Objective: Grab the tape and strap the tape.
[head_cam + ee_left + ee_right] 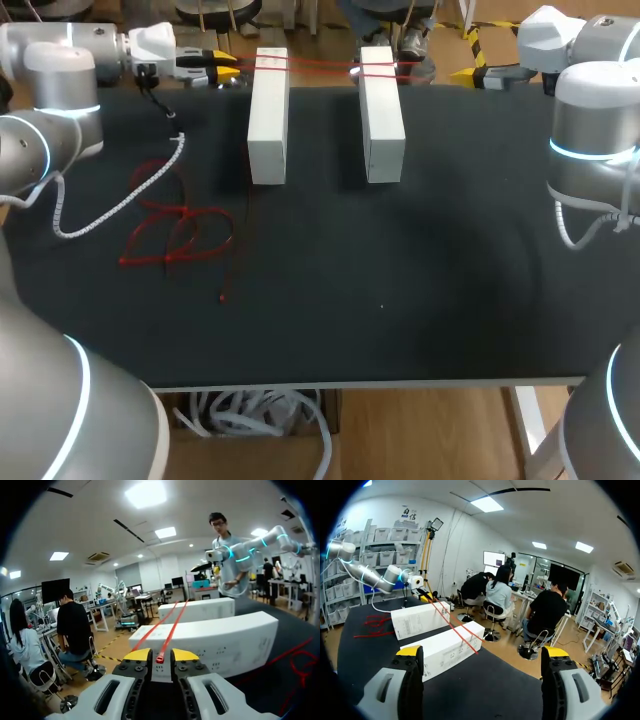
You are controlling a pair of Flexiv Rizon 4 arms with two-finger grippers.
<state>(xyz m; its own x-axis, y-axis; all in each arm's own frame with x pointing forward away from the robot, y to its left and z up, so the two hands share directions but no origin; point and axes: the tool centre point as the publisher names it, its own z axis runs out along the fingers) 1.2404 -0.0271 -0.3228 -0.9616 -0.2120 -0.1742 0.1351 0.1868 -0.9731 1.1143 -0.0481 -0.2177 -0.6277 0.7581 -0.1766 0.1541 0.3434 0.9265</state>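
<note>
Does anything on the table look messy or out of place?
Yes. Most of the tape lies in a loose tangle on the table beside the left box; only two strands run taut over it and the right box to the left end effector.

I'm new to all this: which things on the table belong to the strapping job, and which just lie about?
Job: red tape stretched over left white box and right white box; left gripper at its left end.
Lying about: loose red loops; open right gripper, idle.

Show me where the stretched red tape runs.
In the head view the red tape crosses the far ends of both white boxes, its left end at the still-open left gripper.
</note>
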